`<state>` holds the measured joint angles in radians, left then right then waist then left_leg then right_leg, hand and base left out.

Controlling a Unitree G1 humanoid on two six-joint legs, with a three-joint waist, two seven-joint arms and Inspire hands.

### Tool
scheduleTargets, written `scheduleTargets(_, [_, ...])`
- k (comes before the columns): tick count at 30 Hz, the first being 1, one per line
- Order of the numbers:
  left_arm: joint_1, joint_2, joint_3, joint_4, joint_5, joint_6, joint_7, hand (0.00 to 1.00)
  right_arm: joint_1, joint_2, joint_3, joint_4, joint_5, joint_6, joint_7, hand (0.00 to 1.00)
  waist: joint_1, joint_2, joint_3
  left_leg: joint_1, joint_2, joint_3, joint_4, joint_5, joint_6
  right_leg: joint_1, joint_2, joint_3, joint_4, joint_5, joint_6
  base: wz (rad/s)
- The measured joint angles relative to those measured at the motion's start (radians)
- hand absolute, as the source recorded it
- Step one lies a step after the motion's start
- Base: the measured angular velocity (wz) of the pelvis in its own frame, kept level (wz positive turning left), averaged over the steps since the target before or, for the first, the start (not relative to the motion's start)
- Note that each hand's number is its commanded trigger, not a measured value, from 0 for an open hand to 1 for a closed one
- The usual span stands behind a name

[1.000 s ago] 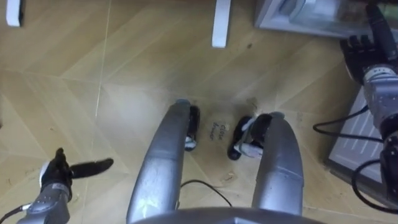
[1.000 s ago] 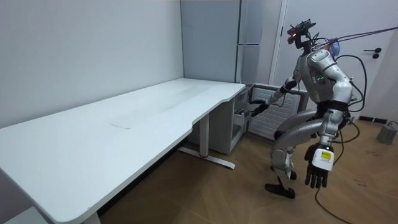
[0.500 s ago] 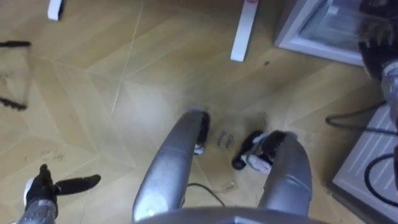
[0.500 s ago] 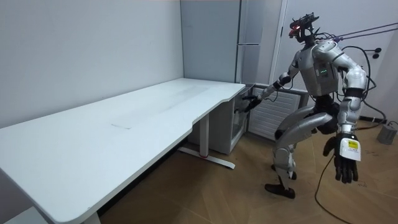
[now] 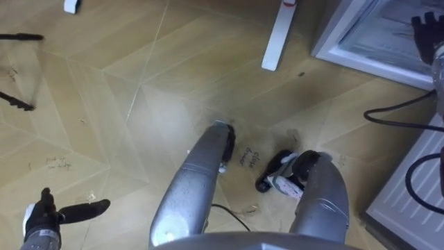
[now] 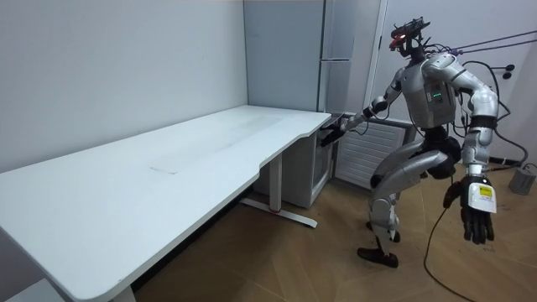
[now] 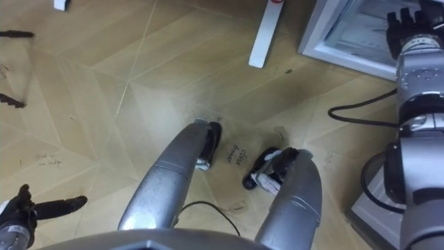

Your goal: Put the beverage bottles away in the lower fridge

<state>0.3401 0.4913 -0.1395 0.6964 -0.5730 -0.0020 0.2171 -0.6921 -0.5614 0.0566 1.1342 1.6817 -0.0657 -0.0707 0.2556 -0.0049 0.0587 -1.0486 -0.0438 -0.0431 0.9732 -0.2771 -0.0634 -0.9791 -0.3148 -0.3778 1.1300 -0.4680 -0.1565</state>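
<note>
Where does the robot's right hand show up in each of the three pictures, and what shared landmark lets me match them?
Left eye view: right hand at the top right edge.
Right eye view: top right, slightly further in from the edge.
Room view: just right of centre, on the outstretched arm.
Shared landmark: the white desk leg, left of the hand in every view.

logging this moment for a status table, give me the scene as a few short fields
robot: stands on the wood floor by the end of the white desk
left hand: open, hangs at its side, holds nothing
right hand: held out toward the lower fridge; whether it touches, cannot tell
lower fridge: low, door open, beside the desk's end
</note>
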Motion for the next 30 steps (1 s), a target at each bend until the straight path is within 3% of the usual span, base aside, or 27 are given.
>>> scheduleTargets(11, [0.002,0.008,0.000,0.044,0.058,0.000,-0.012,0.00,0.001,0.000,0.010,0.000,-0.002,-0.048,0.000,0.00,0.013,0.012,-0.0016,-0.023,-0.003,-0.030,-0.009,0.017,-0.014,0.000,0.000,-0.039,-0.018,0.006,-0.014,0.03])
scheduleTargets(18, [0.002,0.010,0.000,0.046,0.057,0.001,-0.013,0.00,0.004,0.000,0.009,0.040,-0.012,-0.053,0.029,0.00,0.023,0.011,-0.0013,-0.025,0.000,-0.050,-0.019,0.020,-0.018,0.013,0.004,-0.065,-0.035,0.015,-0.016,0.05])
scheduleTargets(21, [0.003,0.010,0.000,0.048,0.058,0.003,-0.017,0.00,0.006,-0.006,0.012,0.076,-0.073,-0.034,0.060,0.00,0.024,0.010,-0.0009,-0.010,-0.001,-0.049,-0.029,0.020,-0.017,0.027,0.003,-0.066,-0.045,0.016,-0.013,0.01])
scheduleTargets(27, [-0.002,0.009,-0.001,0.057,0.053,0.001,-0.038,0.00,0.042,-0.020,0.046,0.141,-0.184,0.048,0.109,0.00,0.014,0.001,0.0034,0.086,-0.003,-0.053,-0.101,0.040,-0.007,0.126,0.011,-0.086,-0.118,0.036,-0.001,0.05])
scheduleTargets(30, [-0.021,-0.004,-0.002,0.089,0.054,0.002,-0.054,0.00,0.093,-0.020,0.063,0.148,-0.286,0.067,0.148,0.00,-0.004,-0.003,0.0035,0.159,0.000,-0.056,-0.150,0.045,0.000,0.204,0.030,-0.090,-0.180,0.049,0.025,0.07])
